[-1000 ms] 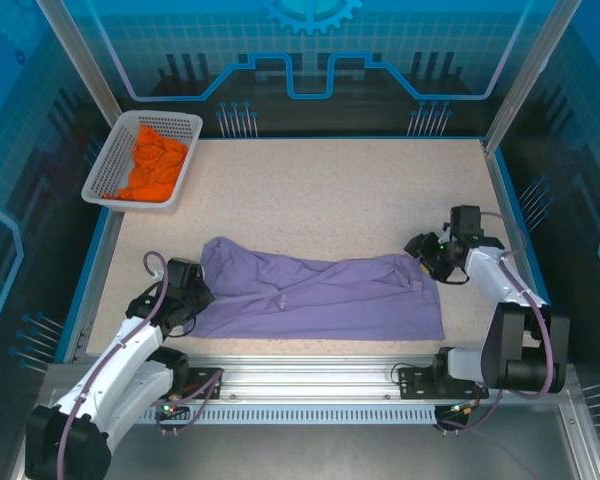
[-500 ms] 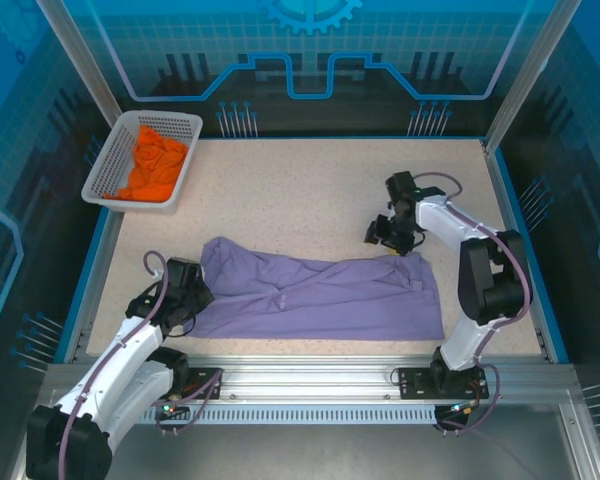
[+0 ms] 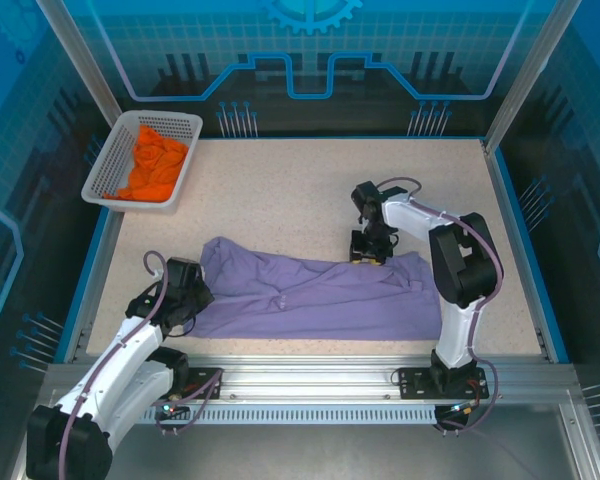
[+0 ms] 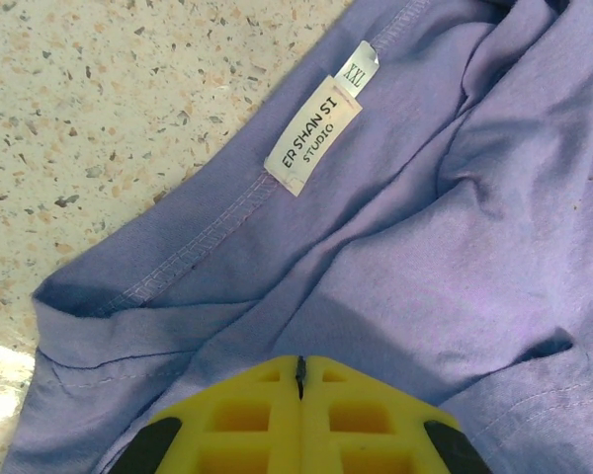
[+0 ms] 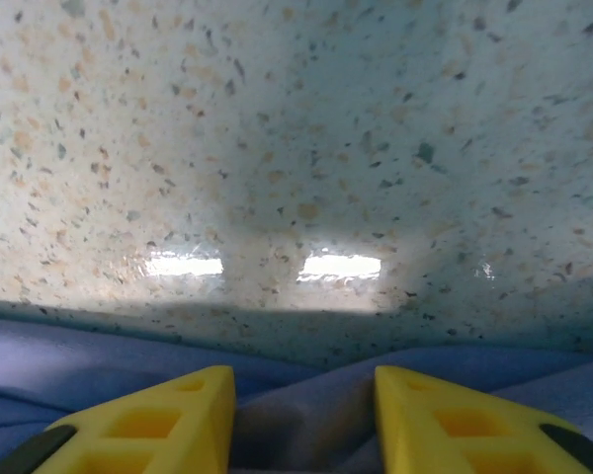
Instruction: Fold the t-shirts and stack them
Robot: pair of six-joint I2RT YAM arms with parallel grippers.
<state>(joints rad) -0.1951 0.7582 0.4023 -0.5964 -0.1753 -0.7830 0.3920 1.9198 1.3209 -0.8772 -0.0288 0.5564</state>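
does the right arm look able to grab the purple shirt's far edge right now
Likely yes: the right gripper hangs open over the purple shirt at its far edge, nothing between them.

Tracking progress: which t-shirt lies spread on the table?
The lavender-purple t-shirt; it lies stretched across the table, while the orange t-shirt sits crumpled in the white basket.

A white plastic mesh basket (image 3: 107, 172) sits at ten o'clock on the beige speckled surface (image 3: 300, 190), tight in the far corner. A silver slotted metal rail (image 3: 310, 378) runs along six o'clock.
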